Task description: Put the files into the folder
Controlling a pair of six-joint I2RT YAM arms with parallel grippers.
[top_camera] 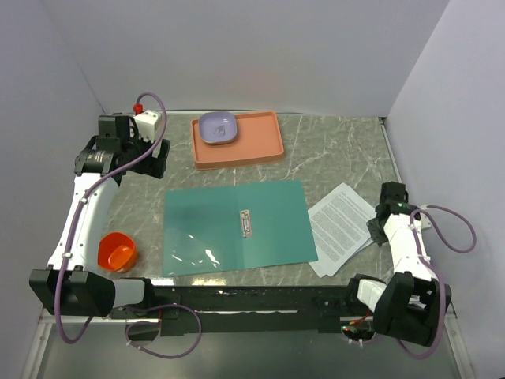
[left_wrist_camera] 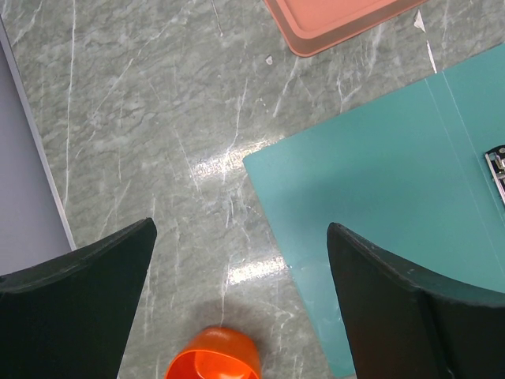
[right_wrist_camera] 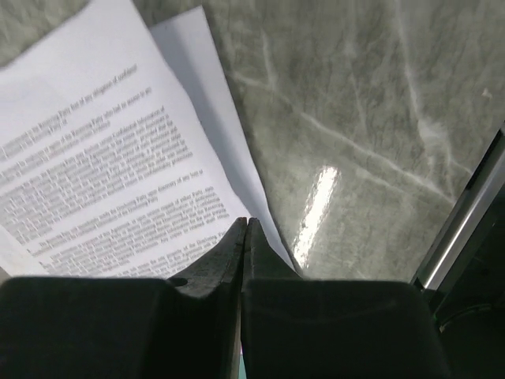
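Note:
The files (top_camera: 341, 225) are white printed sheets lying slightly fanned on the table, just right of the folder. They fill the upper left of the right wrist view (right_wrist_camera: 95, 158). The folder (top_camera: 237, 225) lies open and flat mid-table, teal-green, with its metal fastener (top_camera: 246, 222) along the spine. Its left corner shows in the left wrist view (left_wrist_camera: 394, 181). My right gripper (top_camera: 375, 229) is shut, its tips (right_wrist_camera: 247, 221) at the right edge of the sheets; no paper shows between the jaws. My left gripper (top_camera: 158, 158) is open and empty (left_wrist_camera: 241, 237), high above the table left of the folder.
An orange-pink tray (top_camera: 252, 146) at the back holds a lavender bowl (top_camera: 218, 127); its corner shows in the left wrist view (left_wrist_camera: 331, 24). An orange cup (top_camera: 117, 251) stands near the front left (left_wrist_camera: 215, 359). White walls close in the table on three sides.

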